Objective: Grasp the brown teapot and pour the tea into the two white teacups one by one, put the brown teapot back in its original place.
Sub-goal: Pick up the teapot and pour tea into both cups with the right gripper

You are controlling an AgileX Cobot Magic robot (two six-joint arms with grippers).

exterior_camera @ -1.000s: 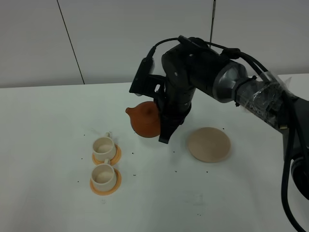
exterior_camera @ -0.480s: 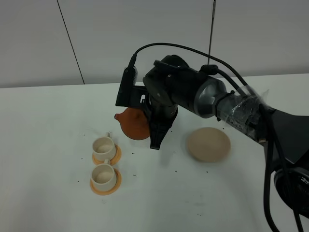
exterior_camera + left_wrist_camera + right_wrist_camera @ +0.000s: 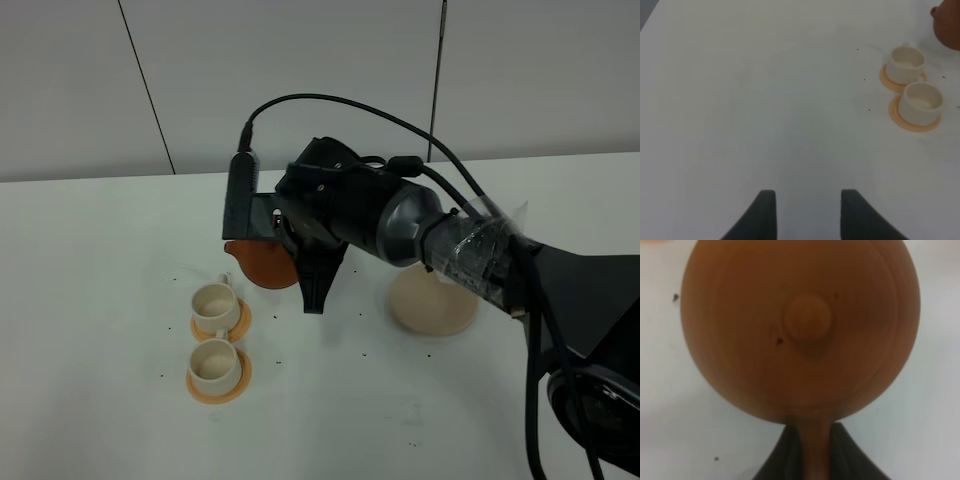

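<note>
our right gripper [image 3: 812, 459] is closed on the handle of the teapot [image 3: 262, 262], held in the air with its spout toward the far cup [image 3: 214, 303], just short of it. we judge this arm the nearer one; the left gripper [image 3: 808, 212] is open, empty, well apart.

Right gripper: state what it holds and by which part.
The right gripper holds the teapot by its handle, pinched between the two fingers.
</note>
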